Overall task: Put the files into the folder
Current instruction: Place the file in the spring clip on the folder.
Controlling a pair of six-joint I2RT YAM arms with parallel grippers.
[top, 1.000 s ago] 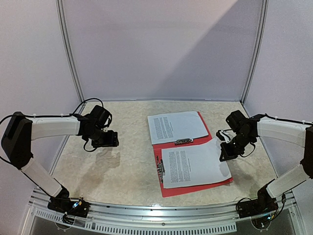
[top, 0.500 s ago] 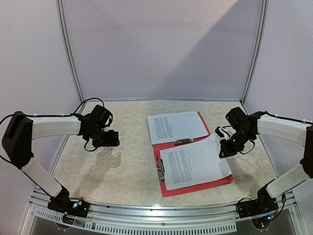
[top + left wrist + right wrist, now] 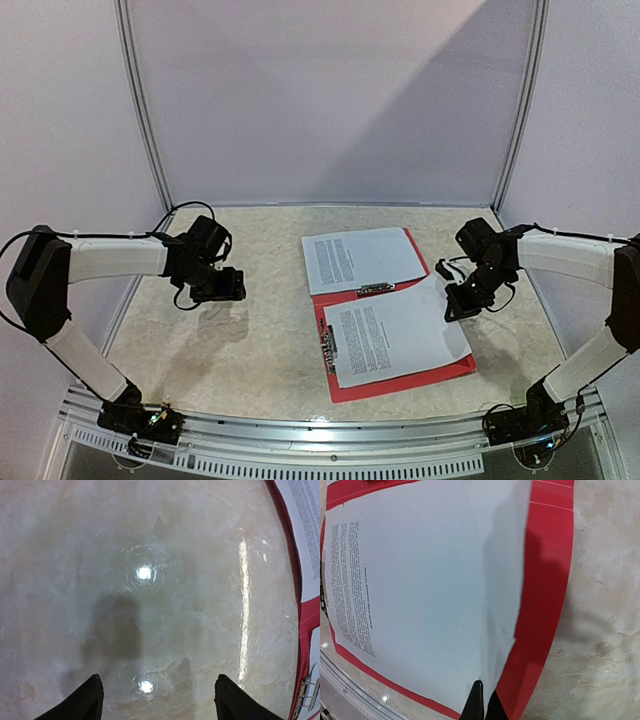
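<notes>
The thin red plastic folder (image 3: 400, 380) lies open and flat on the mottled beige bench (image 3: 260, 340). I can see two white paper sheets printed with dense black text resting on it. The far sheet (image 3: 362, 258) lies flat on the folder's far cover. The near sheet (image 3: 390, 335) lies slightly askew on the folder's near cover, with its far right corner lifted off the red. A small metal clip (image 3: 375, 290) sits on the folder between the two sheets. At the folder's right side, my right gripper (image 3: 455, 308) is pinched fully closed on the near sheet's right edge. In the wrist view its fingertips (image 3: 474, 700) meet on the paper's edge, and the paper bows upward there. My left gripper (image 3: 228, 285) hangs over bare bench well to the left of the folder, jaws wide apart and holding nothing.
</notes>
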